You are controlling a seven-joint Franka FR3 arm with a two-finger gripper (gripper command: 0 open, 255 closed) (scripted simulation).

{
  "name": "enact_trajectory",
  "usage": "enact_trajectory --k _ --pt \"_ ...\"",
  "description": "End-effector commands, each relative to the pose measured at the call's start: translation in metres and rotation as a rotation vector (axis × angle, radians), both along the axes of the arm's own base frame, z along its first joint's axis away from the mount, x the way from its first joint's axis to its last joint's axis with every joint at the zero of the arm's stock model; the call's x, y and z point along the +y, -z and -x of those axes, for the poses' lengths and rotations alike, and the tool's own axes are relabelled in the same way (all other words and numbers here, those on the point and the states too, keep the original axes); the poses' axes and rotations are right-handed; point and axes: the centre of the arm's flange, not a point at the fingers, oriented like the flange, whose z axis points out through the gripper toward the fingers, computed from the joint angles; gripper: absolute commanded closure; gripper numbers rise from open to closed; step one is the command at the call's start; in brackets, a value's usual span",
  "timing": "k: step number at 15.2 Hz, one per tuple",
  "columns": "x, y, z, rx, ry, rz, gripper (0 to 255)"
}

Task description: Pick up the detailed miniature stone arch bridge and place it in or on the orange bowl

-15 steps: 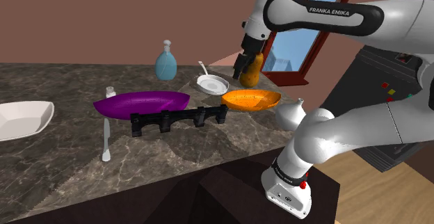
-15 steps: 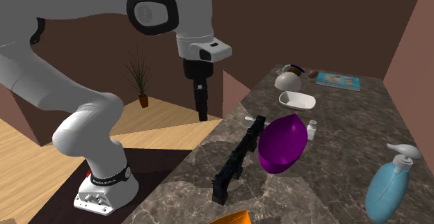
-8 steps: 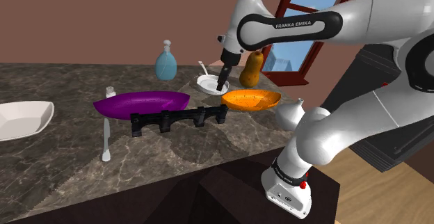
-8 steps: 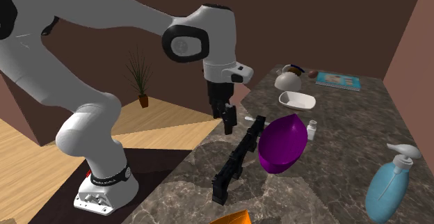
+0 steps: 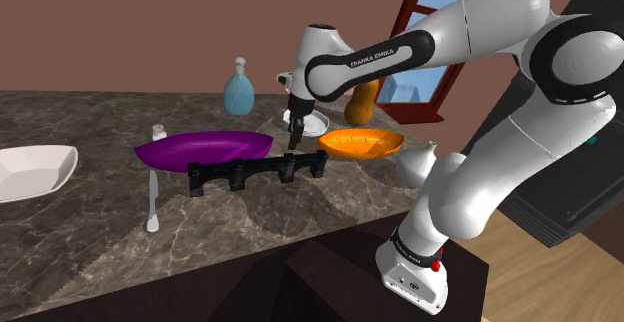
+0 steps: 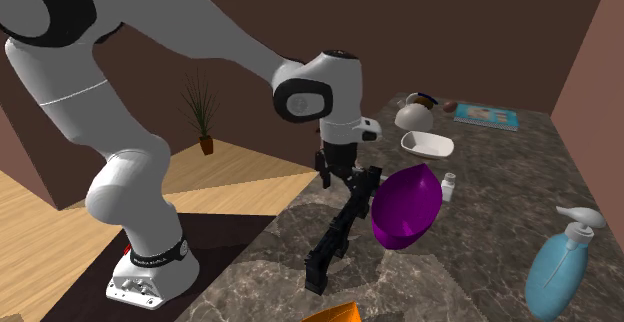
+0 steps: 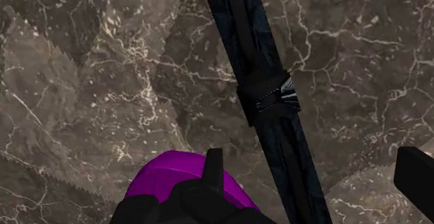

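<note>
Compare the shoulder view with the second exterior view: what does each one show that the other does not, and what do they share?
Shoulder view: a red-framed window and an orange gourd-shaped vase. Second exterior view: a potted plant and a blue book. Both: the black gripper above the black arch bridge, beside the purple bowl.

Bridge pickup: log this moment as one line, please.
phase: pre-grasp | gripper: open, over bridge | bridge: on countertop, not held | orange bowl: near bridge end
</note>
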Motion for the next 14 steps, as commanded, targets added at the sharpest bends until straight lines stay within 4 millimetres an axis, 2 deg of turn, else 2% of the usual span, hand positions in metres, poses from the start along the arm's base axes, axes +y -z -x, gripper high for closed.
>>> enact_trajectory --k 1,5,12,14 --pt "0.014 0.022 -0.012 -0.004 -0.09 0.006 0" --pt "0.045 0.06 -0.027 -0.009 -0.256 0.017 0" --pt "0.045 0.097 -0.029 -0.009 -0.256 0.017 0" --pt "0.045 0.1 -0.029 -0.009 -0.256 0.017 0"
